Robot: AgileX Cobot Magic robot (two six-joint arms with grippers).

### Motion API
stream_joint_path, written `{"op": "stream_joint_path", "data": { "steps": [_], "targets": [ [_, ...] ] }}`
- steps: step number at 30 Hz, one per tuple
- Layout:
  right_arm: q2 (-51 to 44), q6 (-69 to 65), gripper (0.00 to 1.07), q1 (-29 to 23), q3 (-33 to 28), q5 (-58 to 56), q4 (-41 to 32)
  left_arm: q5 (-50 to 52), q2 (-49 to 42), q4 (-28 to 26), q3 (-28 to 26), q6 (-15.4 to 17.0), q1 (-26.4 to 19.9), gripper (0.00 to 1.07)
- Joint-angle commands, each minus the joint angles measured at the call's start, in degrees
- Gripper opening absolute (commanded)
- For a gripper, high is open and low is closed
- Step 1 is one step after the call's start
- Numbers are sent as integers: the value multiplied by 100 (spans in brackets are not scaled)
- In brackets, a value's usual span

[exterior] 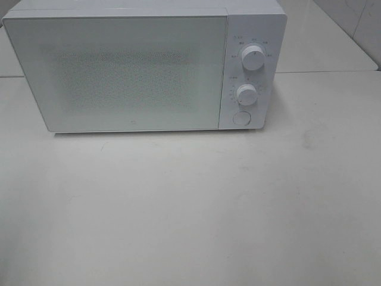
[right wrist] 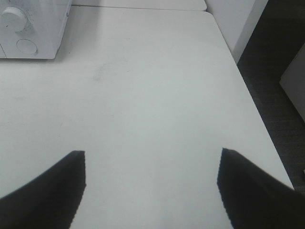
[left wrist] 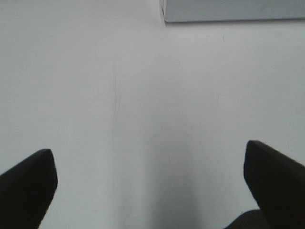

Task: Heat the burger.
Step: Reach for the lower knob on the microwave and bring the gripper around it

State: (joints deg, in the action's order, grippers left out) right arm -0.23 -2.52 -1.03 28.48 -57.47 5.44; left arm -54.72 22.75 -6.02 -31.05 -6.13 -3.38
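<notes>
The left gripper point(left wrist: 148, 160) hovers over bare table with its dark fingers point(left wrist: 28, 183) spread wide and nothing between them; a lower corner of the microwave point(left wrist: 233, 10) shows beyond it. In the high view the microwave point(exterior: 143, 68) stands at 12 o'clock on the table point(exterior: 190, 208). Its pale, speckled door point(exterior: 119, 71) is shut and fills the side toward 9 o'clock. At 3 o'clock of the door is the control strip: an upper dial point(exterior: 253, 58), a lower dial point(exterior: 246, 93) at its 6 o'clock, and a round button point(exterior: 241, 117) below that.

The burger shows in no view. It is not on the visible tabletop, and the door is too cloudy to tell whether it is inside. Its direction from either set of fingers, and how it sits, cannot be judged.

The right gripper point(right wrist: 151, 160) is likewise parted and empty. Its camera sees the dial end of the oven, so I judge this arm the nearer one for the controls and the left arm for the door side.

The table is matt white with faint scuffs. Off its right edge is dark floor point(right wrist: 276, 95), and pale wall tile point(exterior: 357, 24) shows at 2 o'clock.
</notes>
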Motion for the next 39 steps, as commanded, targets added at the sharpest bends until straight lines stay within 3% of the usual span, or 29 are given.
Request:
{"op": "stream_joint_path", "data": {
  "steps": [1,5,15,39],
  "targets": [
    [-155,-52,76,34,0,46,6,23,-160,80,0,315,34,102],
    [-155,-52,76,34,0,46,6,-665,-659,275,-23,481,138,101],
    [-155,-52,76,34,0,46,6,-659,-2401,304,149,498,138,101],
    [-109,-52,76,34,0,46,11,-653,-2447,378,149,498,138,101]
  ]
}}
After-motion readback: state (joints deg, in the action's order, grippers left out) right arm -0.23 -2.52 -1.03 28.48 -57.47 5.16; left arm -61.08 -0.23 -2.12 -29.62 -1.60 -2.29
